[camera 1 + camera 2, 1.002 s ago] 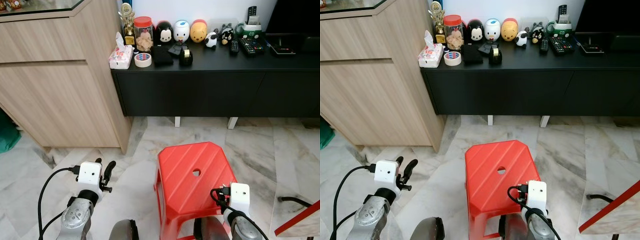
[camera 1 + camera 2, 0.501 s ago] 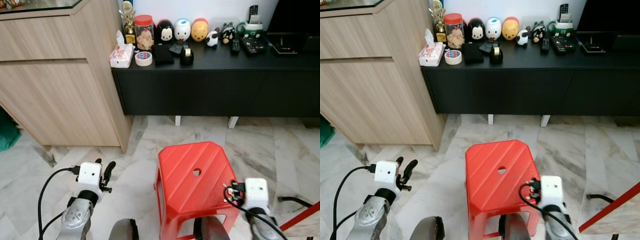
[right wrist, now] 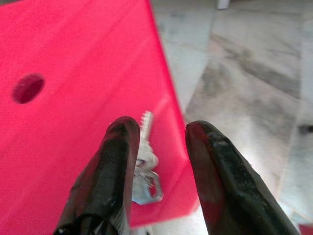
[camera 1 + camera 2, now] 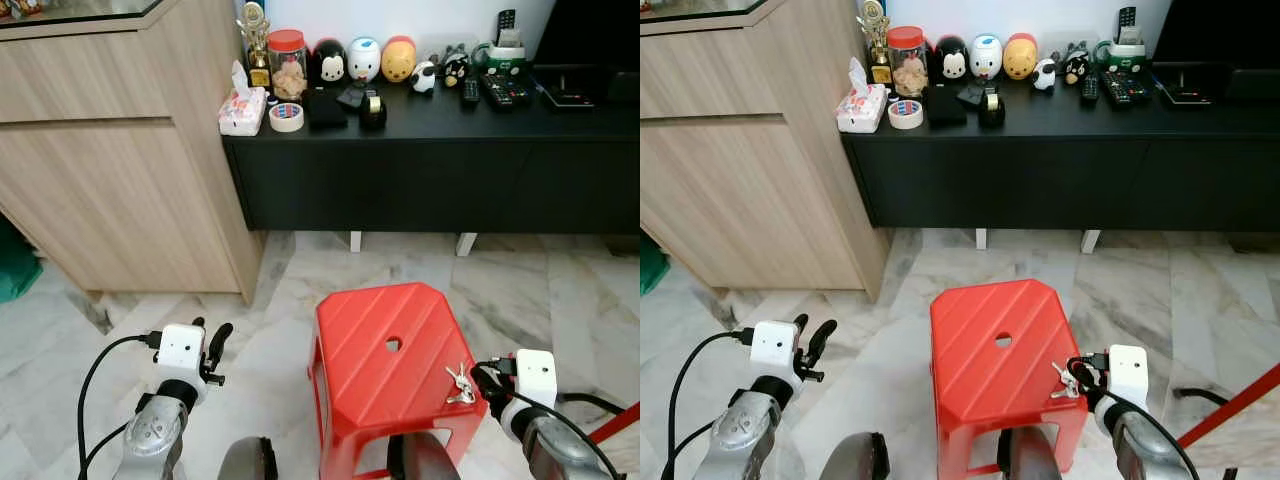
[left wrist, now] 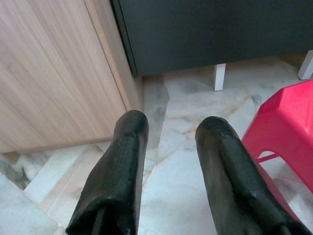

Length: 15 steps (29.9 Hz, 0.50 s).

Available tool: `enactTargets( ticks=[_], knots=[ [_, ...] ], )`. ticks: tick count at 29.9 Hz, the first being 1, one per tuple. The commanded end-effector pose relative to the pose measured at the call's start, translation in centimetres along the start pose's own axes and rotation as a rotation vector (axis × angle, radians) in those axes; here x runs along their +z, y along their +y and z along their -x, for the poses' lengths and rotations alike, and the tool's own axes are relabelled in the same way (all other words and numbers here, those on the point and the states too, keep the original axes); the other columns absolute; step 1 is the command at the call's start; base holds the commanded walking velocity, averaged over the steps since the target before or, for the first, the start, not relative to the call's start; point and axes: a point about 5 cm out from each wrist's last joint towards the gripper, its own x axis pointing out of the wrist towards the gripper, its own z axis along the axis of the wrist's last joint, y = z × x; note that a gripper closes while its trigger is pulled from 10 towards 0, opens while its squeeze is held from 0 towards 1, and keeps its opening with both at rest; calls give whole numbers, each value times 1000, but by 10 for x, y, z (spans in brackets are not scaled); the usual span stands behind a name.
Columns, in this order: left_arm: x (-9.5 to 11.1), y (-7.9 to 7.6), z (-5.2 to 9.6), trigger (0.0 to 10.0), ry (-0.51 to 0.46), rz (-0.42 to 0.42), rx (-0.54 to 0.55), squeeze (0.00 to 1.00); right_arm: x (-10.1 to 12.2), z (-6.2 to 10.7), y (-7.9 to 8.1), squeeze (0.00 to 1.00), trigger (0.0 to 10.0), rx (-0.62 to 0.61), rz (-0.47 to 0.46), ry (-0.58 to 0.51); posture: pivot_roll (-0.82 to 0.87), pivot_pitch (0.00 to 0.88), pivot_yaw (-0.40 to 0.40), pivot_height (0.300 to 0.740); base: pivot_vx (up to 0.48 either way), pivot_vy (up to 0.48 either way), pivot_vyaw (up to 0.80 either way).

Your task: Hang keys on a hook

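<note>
The keys (image 4: 460,384) lie on the near right corner of the red plastic stool (image 4: 385,345), a small silver bunch close to the edge and to the right of the hole in the seat. The right tool (image 3: 159,142) hangs low at that corner with its two black fingers spread and nothing between them; in its wrist view the bunch sits just under and beside one finger (image 3: 115,171), not centred in the gap. The left tool (image 5: 168,147) is parted and empty too, held low on the left over the marble floor (image 4: 280,290) in front of the wooden cabinet (image 4: 120,150).

The step in hand appears to be picking the keys up. To do it well, the right tool should shift so the bunch lies midway between the fingers, then come down until the tips meet the seat and close across the thick part at the ring rather than on a single blade. The keys are flat and the plastic looks slick, so a sideways approach could push them off the nearby edge; coming from above and closing slowly is safer. Whether the ring is free or tucked under the blades is hard to tell from the blurred wrist view. No hook can be made out among the things on the far black bench (image 4: 430,115).
</note>
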Motion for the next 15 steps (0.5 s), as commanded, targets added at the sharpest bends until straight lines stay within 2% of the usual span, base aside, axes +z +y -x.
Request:
enactTargets(
  ticks=[1,2,3,6,7,8,15],
  knots=[
    [0,3,0,10000,3,-24,-6,0,-4,-1,-3,949,10000,1,15,31,39,63,41,607,0,0,0],
    [0,3,0,10000,3,-24,-6,0,-4,-1,-3,949,10000,1,15,31,39,63,41,607,0,0,0],
    [0,3,0,10000,2,-25,-6,0,-4,-3,-2,1000,10000,5,17,35,40,62,43,607,0,0,0],
    [0,3,-1,10000,2,-27,-6,0,-4,-10,1,973,10000,34,49,81,43,62,45,607,0,0,0],
    [0,4,-1,10000,2,-28,-6,0,-5,-11,2,0,10000,41,71,97,43,62,45,607,0,0,0],
    [1,4,-1,10000,2,-29,-6,0,-5,-13,4,0,10000,61,105,116,46,61,47,607,0,0,0],
    [1,6,-1,10000,0,-33,1,0,2,-18,4,0,10000,75,131,116,50,56,45,607,0,0,0]
  ],
)
